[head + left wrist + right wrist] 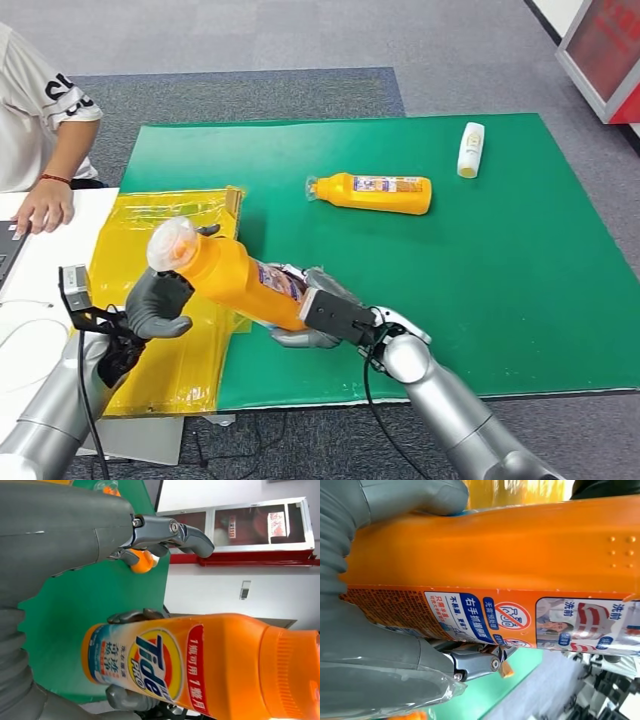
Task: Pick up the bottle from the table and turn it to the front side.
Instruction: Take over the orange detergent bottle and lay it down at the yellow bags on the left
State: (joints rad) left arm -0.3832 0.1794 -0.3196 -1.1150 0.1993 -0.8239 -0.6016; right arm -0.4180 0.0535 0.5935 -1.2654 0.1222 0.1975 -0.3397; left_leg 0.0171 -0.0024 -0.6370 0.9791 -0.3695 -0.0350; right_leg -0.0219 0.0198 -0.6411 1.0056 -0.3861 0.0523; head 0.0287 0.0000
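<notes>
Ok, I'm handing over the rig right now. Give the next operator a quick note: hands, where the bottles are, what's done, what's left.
Right hand grips the base end of the orange bottle, lifted off the green mat.
Left hand is at the cap end, just under the neck; contact unclear.
A second orange bottle and a small white bottle lie on the mat.
Done: pickup.
Left: confirm the front label faces forward.

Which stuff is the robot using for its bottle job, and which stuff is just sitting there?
In the job:
- orange plastic detergent bottle held up
- right hand gripping its base
- left hand near its cap

Just lying about:
- second orange bottle lying on the green mat
- small white bottle
- yellow plastic bag
</notes>
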